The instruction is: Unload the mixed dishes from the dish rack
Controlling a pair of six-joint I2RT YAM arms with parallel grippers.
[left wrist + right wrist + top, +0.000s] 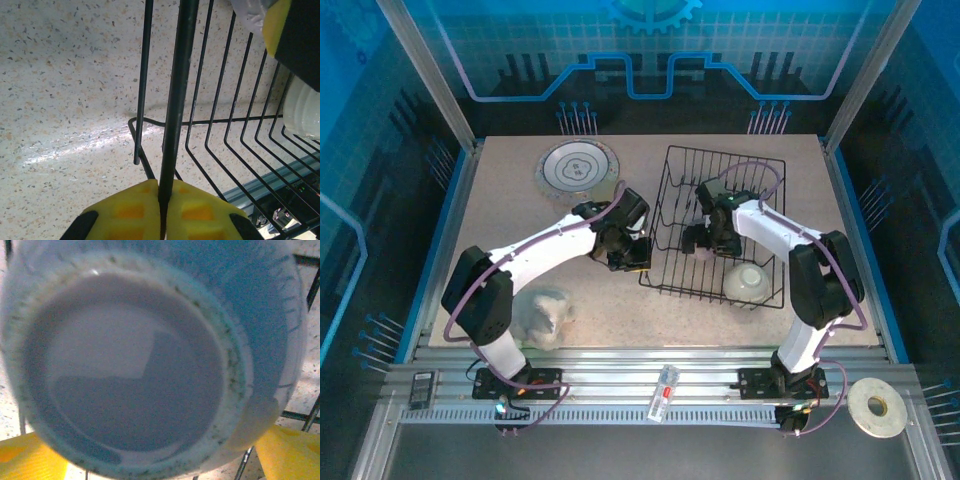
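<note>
One lilac bowl (150, 360), likely light, slick and brittle, sits mid dish rack (670, 250), 3 o'clock on the surface (500, 200). My right jaws spread astride its whole body, grip unclear; my left jaws pinch a rack wire (175, 100).

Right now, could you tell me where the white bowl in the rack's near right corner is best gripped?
From straight above, I think. The white bowl seems to lie dome up, rim down on the wires, and the dish rack walls close off its sides. Straddle the round body with wide jaws.
</note>
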